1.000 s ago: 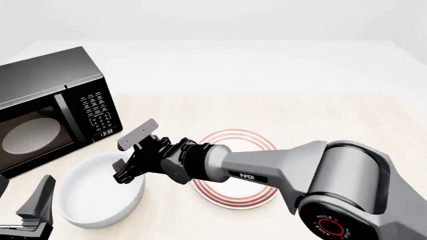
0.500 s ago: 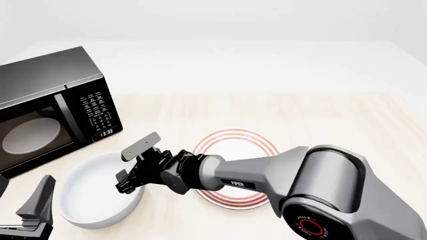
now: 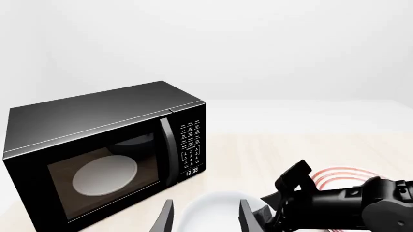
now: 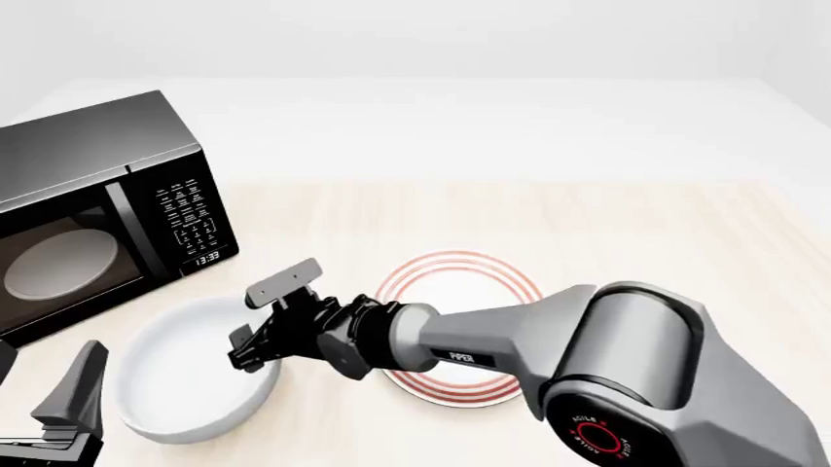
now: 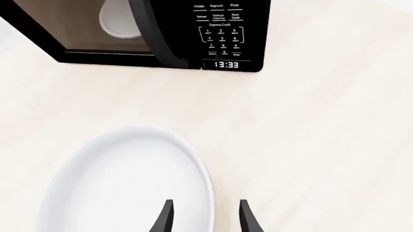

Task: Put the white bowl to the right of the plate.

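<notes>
I am holding my right pincer open around the white bowl rim, left of the plate. If I am squeezing crooked, the smooth rim could slip out.

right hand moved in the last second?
Yes. The right hand slid slightly right and down over the near rim of the white bowl, a bit farther from the microwave.

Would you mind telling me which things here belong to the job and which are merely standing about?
Part of the job:
- white bowl
- plate
- right gripper, open, straddling the bowl's rim

Just standing about:
- microwave, its pale disc showing through the window
- left gripper, open and idle
</notes>
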Robot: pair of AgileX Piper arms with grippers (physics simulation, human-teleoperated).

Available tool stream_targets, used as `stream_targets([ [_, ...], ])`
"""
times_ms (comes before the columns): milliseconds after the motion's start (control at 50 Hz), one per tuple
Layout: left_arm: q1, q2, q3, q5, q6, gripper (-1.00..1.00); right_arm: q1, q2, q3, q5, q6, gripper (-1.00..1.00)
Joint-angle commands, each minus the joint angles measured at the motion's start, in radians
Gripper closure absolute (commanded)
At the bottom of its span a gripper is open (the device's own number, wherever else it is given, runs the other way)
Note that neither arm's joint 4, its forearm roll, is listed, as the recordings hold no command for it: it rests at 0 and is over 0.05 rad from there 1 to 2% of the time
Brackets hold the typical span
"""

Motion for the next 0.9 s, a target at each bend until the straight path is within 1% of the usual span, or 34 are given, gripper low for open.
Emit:
stream_targets([
  [20, 0.0, 0.0, 0.0, 0.0, 0.0, -1.0, 0.003, 0.045, 0.009, -0.006, 0.012, -1.0],
  [300, 0.0, 0.0, 0.0, 0.0, 0.0, -1.0, 0.01, 0.068, -0.001, -0.008, 0.021, -1.0],
  [360, 0.0, 0.0, 0.0, 0.0, 0.0, -1.0, 0.013, 0.074, -0.006, -0.004, 0.014, -1.0],
  [380, 0.0, 0.0, 0.0, 0.0, 0.0, -1.0, 0.012, 0.071, -0.004, -0.006, 0.007, 1.0],
  [640, 0.0, 0.0, 0.0, 0.0, 0.0, -1.0, 0.0, 0.041, 0.018, -0.005, -0.006, 1.0],
  [740, 0.0, 0.0, 0.0, 0.0, 0.0, -1.0, -0.011, -0.007, 0.052, -0.012, -0.014, 1.0],
  [900, 0.0, 0.0, 0.0, 0.0, 0.0, -1.0, -0.033, -0.128, 0.124, -0.014, -0.049, 1.0],
])
